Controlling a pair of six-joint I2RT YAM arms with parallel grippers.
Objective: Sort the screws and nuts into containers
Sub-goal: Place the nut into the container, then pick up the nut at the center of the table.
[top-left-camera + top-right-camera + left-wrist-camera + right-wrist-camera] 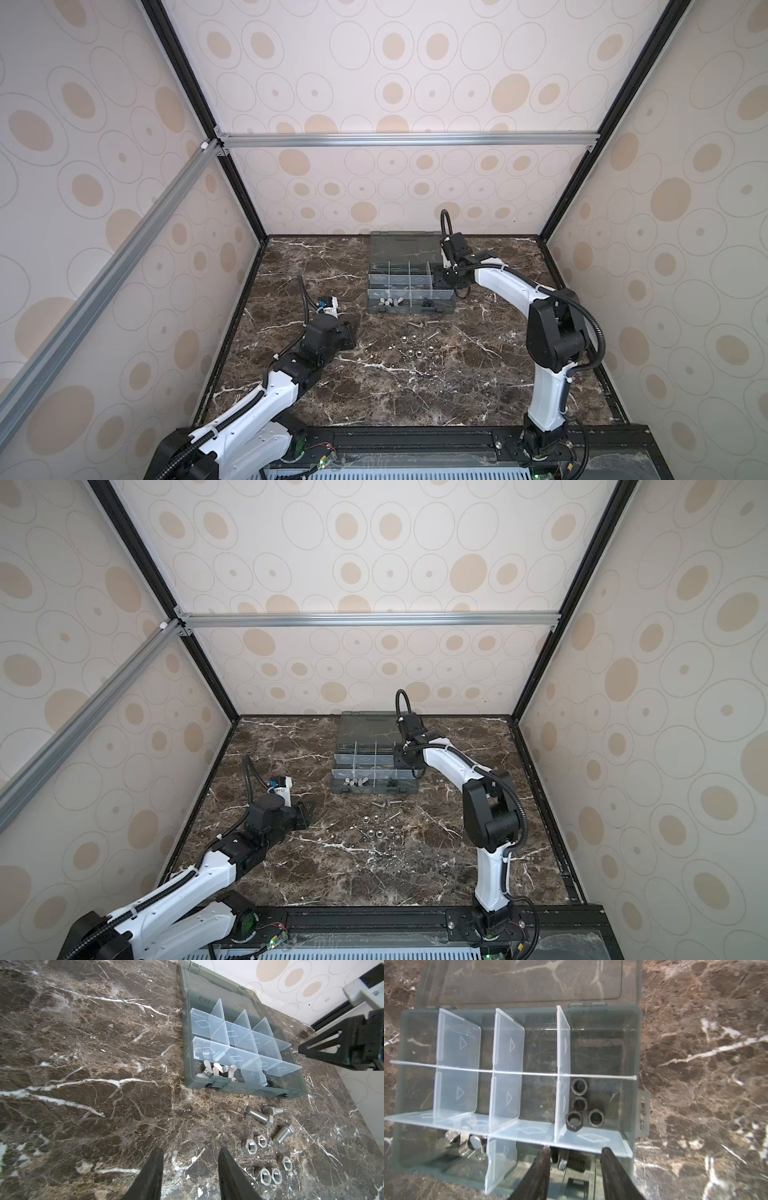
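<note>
1. Marble surface point(83, 1064): wide bare stretch around left claw point(190, 1149), spread, empty.
2. Right claw point(576, 1150) spread over organiser box point(602, 1028); black screw point(576, 1164) beneath (partly hidden by divider).
3. Loose silver screws point(258, 1115), nuts point(249, 1145) near box front.

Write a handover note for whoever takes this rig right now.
Left gripper: open, empty, over bare table beside the loose parts.
Right gripper: open, above the box, over a near-side compartment where a black screw lies.
Done: four black nuts share one compartment; silver winged pieces fill a near corner compartment.
Left: three silver screws and five silver nuts lie on the table in front of the box.
</note>
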